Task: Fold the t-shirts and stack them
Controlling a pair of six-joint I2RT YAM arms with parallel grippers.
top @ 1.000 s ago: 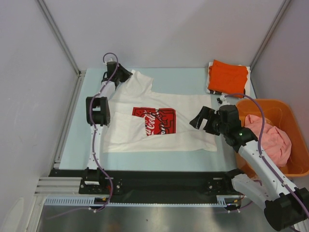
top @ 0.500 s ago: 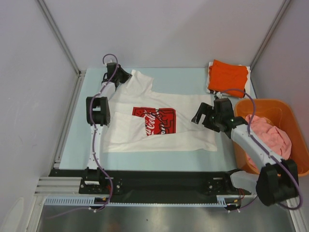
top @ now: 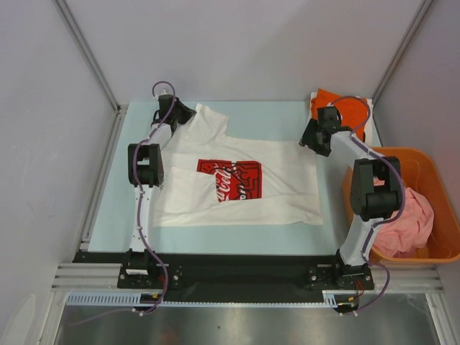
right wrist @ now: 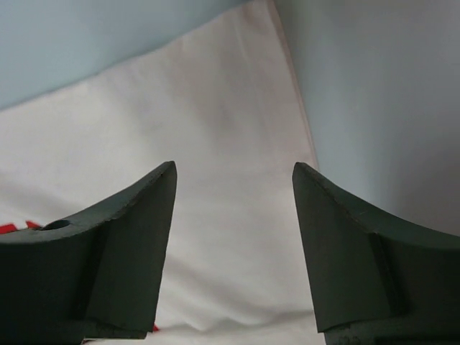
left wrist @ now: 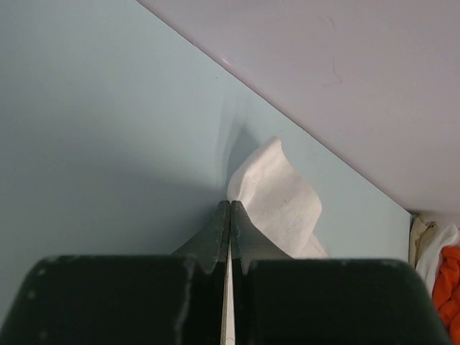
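The right gripper (top: 310, 138) had swung from the right edge of the white shirt (top: 280, 180) to its far right corner, fingers (right wrist: 129, 237) wide apart, empty, cloth beneath them. The left gripper (left wrist: 230, 210) was pinched tight on the far left corner. Folding was starting; next, the right fingers likely needed to drop and close there.

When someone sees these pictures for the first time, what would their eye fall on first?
First the white t-shirt with its red-and-black chest print, spread flat in the middle of the table. The left gripper pinches its far left corner with jaws shut, while the right gripper hangs over its far right edge, jaws open. At the right edge, an orange basket holds a crumpled pink t-shirt.
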